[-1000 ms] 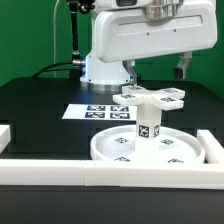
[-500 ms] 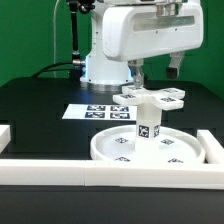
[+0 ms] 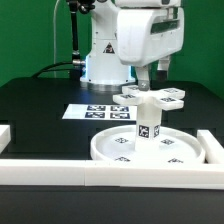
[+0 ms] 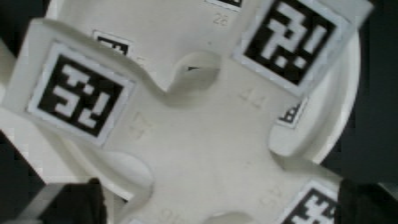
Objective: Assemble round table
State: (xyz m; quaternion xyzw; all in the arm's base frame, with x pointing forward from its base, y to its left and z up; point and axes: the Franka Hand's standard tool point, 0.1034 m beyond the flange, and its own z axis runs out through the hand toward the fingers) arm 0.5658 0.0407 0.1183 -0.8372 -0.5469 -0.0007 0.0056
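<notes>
Robotics laboratory test cell. Evidence: fixed white robot base at the black tabletop's far edge, marker board on it, green backdrop, white border bars along the near edge.

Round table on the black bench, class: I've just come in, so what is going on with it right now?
The round table is standing together upside down: the disc lies flat, the leg stands upright at its centre, and the cross-shaped foot sits on top. The gripper hangs just above the foot, holding nothing visible. The wrist view shows the tagged foot close up. The marker board lies behind.
</notes>
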